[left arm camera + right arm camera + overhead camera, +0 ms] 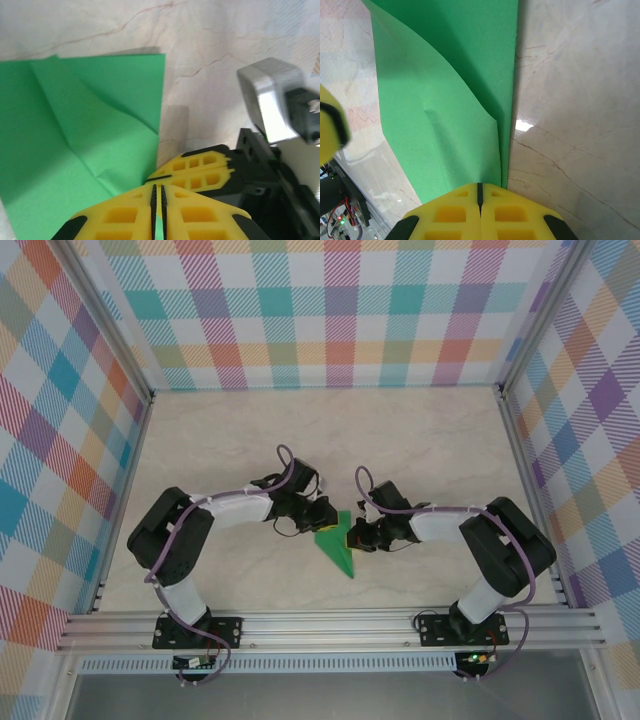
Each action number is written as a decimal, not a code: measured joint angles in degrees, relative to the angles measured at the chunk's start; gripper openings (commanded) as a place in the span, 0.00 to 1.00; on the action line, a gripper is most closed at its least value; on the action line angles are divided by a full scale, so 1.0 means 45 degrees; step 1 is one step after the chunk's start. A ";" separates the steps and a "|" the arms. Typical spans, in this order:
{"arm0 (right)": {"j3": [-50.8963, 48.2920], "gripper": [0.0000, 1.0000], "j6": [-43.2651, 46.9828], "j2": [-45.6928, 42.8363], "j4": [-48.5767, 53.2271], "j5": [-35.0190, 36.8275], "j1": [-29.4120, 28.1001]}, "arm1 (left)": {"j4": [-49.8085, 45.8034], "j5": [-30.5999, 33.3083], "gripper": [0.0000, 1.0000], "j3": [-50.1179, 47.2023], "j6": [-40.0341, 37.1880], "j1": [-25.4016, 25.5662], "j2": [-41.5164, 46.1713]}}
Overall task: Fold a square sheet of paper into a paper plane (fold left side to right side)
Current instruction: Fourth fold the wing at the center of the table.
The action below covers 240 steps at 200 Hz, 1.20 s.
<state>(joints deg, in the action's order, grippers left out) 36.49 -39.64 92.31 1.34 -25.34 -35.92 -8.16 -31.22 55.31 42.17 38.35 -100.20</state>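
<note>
**Top external view: both grippers at the wide end of a folded green wedge**

The green paper (338, 548) lies on the pale marbled table (420, 440), near the middle and a little toward the arm bases. It has been folded into a narrow pointed shape. The point aims at the near edge and the wide end sits between the two arms. The left gripper (320, 517) is at the far-left corner of that wide end, and the right gripper (357, 536) is against the right edge, so the two are close together.

In the left wrist view, the left gripper (158, 187) has its yellow fingers drawn almost together. A thin sliver of green shows in the slit between the pads, but this is only the green paper (90, 130) seen beyond them. The paper spreads flat to the left, with a slanted flap lying over the lower layer. The right gripper (167, 174) reaches in from the right, and its tips touch the paper's near corner.

In the right wrist view, the right gripper (480, 186) has its jaws pressed fully together. The straight right edge of the green paper (450, 100) and a curling upper flap both run down to the fingertips (whether a layer is actually caught between them I cannot tell).
</note>
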 measured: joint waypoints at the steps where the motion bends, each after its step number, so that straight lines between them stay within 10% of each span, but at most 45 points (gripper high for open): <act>1: 0.0000 0.05 0.0000 0.0000 0.0000 0.0000 0.0000 | 0.0005 -0.0010 0.12 -0.0010 0.0000 0.0000 -0.0015; 174: 0.0024 0.10 0.0277 -0.2652 0.1307 0.0126 0.0000 | 0.0515 -0.0529 0.05 0.0044 -0.0015 0.0228 -0.1554; 240: -0.3842 0.08 -0.2487 -0.4561 -0.1418 -0.1632 -0.0209 | 0.0515 -0.0525 0.04 0.0044 -0.0015 0.0228 -0.1554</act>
<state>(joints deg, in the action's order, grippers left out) 19.20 -50.83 71.79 -5.04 -32.69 -36.86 -5.85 -33.58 55.51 42.11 39.38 -107.20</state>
